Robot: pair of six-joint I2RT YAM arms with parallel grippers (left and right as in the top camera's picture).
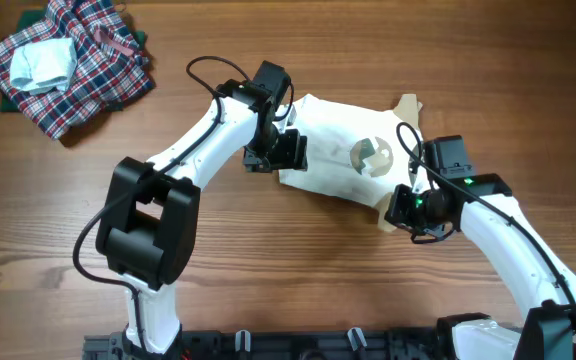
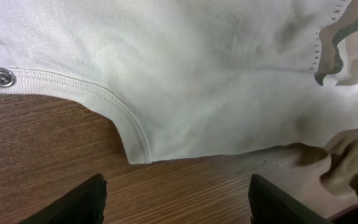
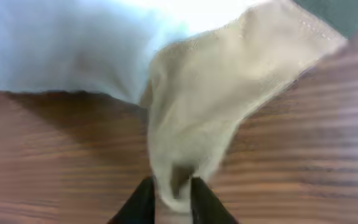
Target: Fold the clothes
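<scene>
White garment (image 1: 340, 158) lies flat; right end effector (image 3: 169, 188) is parted around its tan sleeve (image 3: 229, 93), left end effector (image 2: 177, 186) gapes beside the hem (image 2: 129, 124).

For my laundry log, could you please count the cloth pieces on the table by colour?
White and tan garment: 1
Red-blue plaid cloth: 1
Pale blue folded piece: 1
Total: 3; a green edge under the plaid is too hidden to count.
</scene>
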